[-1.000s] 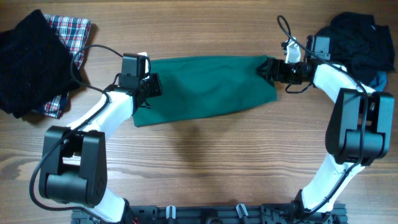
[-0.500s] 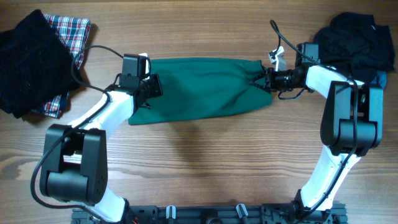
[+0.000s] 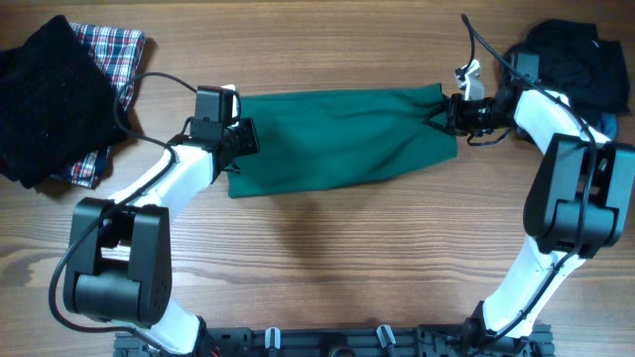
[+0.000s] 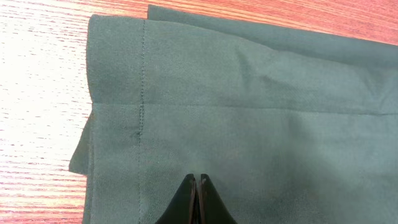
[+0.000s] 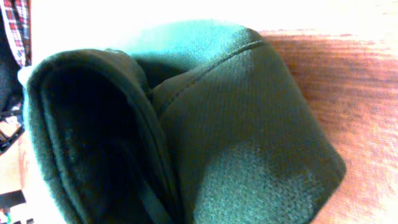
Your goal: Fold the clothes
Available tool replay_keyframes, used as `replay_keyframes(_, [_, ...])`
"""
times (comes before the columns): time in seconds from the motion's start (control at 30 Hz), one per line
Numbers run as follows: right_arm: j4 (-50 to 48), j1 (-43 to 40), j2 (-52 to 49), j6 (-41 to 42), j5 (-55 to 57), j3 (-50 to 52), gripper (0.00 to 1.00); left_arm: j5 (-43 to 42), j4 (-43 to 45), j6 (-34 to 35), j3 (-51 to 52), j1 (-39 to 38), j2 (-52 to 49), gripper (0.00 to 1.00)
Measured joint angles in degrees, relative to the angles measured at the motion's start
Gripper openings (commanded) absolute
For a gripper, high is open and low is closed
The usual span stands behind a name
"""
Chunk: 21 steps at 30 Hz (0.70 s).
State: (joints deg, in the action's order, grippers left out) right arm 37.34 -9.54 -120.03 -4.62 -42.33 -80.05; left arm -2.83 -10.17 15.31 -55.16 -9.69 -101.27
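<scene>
The clothes point(image 3: 337, 139) are one dark-green garment lying flat and stretched left to right across the wooden table. My left gripper point(image 3: 241, 139) sits at its left edge. In the left wrist view the fingertips point(image 4: 196, 182) are pressed together on the green fabric point(image 4: 249, 124), beside a stitched hem. My right gripper point(image 3: 444, 112) is shut on the middle of the garment's right edge. In the right wrist view bunched green fabric point(image 5: 249, 124) fills the frame and hides the fingers.
A black knitted garment point(image 3: 50, 99) lies on a red-blue plaid cloth point(image 3: 117, 50) at the back left. A heap of dark clothes point(image 3: 575, 64) sits at the back right, behind the right arm. Bare wood lies in front of the garment.
The right gripper closed on the garment's right end and pulled it rightward. The garment's lower left corner slid right with it. The left arm stayed put.
</scene>
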Motion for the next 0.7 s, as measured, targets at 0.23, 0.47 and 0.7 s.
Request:
replay_keyframes(0.23, [3.0, 0.6, 4.7, -0.2, 2.4, 0.0, 0.04, 0.0, 0.3, 0.0, 0.0, 0.0, 0.0, 0.04])
replay_keyframes(0.47, [1.8, 10.9, 10.1, 1.9, 2.0, -0.2, 0.04, 0.0, 1.9, 0.0, 0.0, 0.0, 0.0, 0.04])
replay_keyframes(0.7, [-4.0, 22.6, 10.0, 9.3, 1.6, -0.2, 0.05, 0.0, 2.0, 0.0, 0.0, 0.0, 0.0, 0.04])
